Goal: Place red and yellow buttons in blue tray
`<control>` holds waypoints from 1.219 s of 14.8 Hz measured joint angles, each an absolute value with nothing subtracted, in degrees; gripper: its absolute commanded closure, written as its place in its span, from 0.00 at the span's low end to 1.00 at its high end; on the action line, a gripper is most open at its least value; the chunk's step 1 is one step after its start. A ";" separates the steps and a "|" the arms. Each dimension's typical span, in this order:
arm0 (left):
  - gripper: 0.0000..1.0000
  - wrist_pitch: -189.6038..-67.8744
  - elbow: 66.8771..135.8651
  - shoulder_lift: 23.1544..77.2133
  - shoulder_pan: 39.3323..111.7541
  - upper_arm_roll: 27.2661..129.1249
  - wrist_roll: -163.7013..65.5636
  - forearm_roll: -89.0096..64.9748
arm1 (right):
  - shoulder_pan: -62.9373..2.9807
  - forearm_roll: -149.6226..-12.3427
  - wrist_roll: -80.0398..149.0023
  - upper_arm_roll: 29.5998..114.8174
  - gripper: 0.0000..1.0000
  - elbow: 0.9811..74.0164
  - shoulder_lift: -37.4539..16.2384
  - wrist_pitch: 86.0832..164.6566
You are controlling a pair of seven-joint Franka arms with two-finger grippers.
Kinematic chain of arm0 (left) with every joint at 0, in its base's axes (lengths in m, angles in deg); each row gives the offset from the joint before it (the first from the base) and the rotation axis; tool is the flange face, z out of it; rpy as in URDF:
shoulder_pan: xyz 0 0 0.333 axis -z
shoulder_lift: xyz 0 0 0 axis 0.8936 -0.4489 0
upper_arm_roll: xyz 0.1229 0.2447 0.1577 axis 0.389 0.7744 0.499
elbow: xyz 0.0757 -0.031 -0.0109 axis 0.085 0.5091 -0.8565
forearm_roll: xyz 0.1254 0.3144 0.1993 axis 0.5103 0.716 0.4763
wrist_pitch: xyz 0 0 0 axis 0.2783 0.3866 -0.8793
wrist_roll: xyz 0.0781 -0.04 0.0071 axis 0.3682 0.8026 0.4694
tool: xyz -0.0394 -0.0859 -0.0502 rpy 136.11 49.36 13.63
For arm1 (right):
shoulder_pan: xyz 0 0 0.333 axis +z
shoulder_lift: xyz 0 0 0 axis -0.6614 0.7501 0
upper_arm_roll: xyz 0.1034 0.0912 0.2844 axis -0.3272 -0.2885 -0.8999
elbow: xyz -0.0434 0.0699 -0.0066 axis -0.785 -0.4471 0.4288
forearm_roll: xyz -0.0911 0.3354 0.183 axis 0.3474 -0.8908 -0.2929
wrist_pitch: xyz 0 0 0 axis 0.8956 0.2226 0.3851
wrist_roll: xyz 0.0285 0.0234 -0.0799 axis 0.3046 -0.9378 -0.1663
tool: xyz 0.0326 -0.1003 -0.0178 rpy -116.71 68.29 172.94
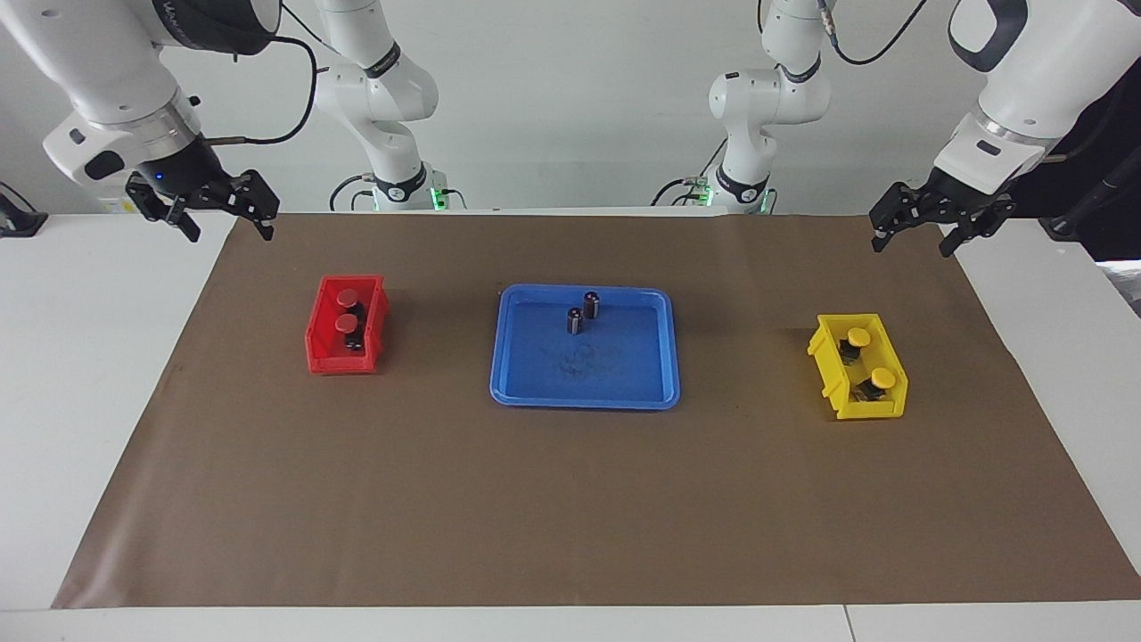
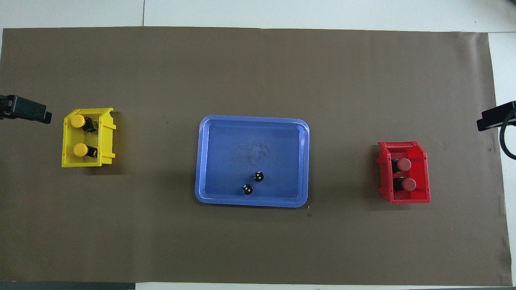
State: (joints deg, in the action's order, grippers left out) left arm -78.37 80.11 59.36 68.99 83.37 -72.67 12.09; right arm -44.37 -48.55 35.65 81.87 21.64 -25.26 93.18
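Note:
Two red buttons [image 1: 346,310] [image 2: 406,174] sit in a small red bin [image 1: 323,352] [image 2: 419,195] toward the right arm's end of the table. Two yellow buttons [image 1: 870,357] [image 2: 79,135] sit in a small yellow bin [image 1: 869,409] [image 2: 105,137] toward the left arm's end. Between the bins lies the blue tray [image 1: 584,383] [image 2: 250,141]. My right gripper [image 1: 229,230] [image 2: 494,119] hangs open and empty over the mat at its own end. My left gripper [image 1: 912,247] [image 2: 25,112] hangs open and empty over the mat at its end.
Two dark grey capless cylinders [image 1: 583,312] [image 2: 253,182] stand upright in the blue tray, in the part nearer the robots. A brown mat [image 1: 570,499] [image 2: 258,72] covers most of the white table.

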 measured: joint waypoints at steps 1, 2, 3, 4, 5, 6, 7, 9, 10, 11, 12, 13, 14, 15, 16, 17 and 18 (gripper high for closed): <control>0.00 -78.37 80.11 59.36 68.99 83.37 -72.91 12.09 | -44.22 -48.56 35.65 81.87 0.13 22.02 -25.26 93.96; 0.00 -78.37 80.13 59.36 68.99 83.37 -73.07 12.09 | -43.91 -48.63 35.65 81.85 0.14 22.62 -25.26 94.78; 0.00 -78.37 80.22 59.37 68.99 83.37 -73.18 12.09 | -43.48 -48.88 35.65 81.82 0.14 23.56 -25.22 95.94; 0.00 -78.37 80.47 59.39 68.98 83.37 -73.22 12.09 | -43.05 -49.17 35.65 81.81 0.14 25.08 -25.16 97.77; 0.00 -78.37 80.81 59.44 68.95 83.39 -73.26 12.09 | -42.73 -49.33 35.66 81.76 0.14 27.36 -25.07 100.26; 0.00 -78.37 81.22 59.52 68.86 83.43 -73.28 12.09 | -42.56 -49.38 35.66 81.76 0.15 30.12 -24.92 103.08; 0.00 -78.37 81.48 59.59 68.71 83.49 -73.29 12.09 | -42.53 -49.40 35.66 81.77 0.16 33.19 -24.67 106.31; 0.00 -78.37 81.82 59.78 68.30 83.51 -73.45 12.09 | -42.53 -49.42 35.66 81.77 0.17 39.75 -24.12 113.23; 0.00 -78.37 82.00 59.92 68.20 83.53 -73.52 12.09 | -42.53 -49.77 35.66 81.78 0.18 42.72 -23.96 115.97; 0.00 -78.37 82.26 60.12 68.19 83.54 -73.53 12.09 | -42.54 -51.02 35.66 81.79 0.18 45.48 -23.93 118.31; 0.00 -78.37 82.59 60.33 68.19 83.54 -73.53 12.09 | -42.53 -52.49 35.66 81.79 0.19 47.94 -23.96 120.46; 0.00 -78.37 82.81 60.50 68.19 83.54 -73.53 12.09 | -42.53 -53.30 35.66 81.79 0.19 50.06 -24.02 122.38; 0.00 -78.37 83.03 60.67 68.19 83.54 -73.53 12.09 | -42.53 -53.71 35.66 81.79 0.20 51.95 -24.09 124.25; 0.00 -78.37 83.37 60.87 68.19 83.54 -73.53 12.09 | -42.53 -53.79 35.66 81.79 0.22 53.60 -24.18 125.82; 0.00 -78.50 83.89 61.09 68.13 83.55 -73.53 12.09 | -42.53 -53.80 35.66 81.79 0.25 54.92 -24.27 126.95; 0.00 -78.77 84.58 61.35 67.94 83.60 -73.53 12.10 | -42.53 -53.80 35.66 81.79 0.27 56.03 -24.34 127.99; 0.00 -79.32 85.49 61.67 67.57 83.60 -73.53 12.10 | -42.52 -53.80 35.66 81.78 0.28 57.13 -24.44 128.94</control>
State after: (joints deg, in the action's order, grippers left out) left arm -79.32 85.49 61.67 67.57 83.60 -73.53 12.10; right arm -42.52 -53.80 35.66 81.78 57.13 -24.44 128.94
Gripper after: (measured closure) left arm 0.000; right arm 0.233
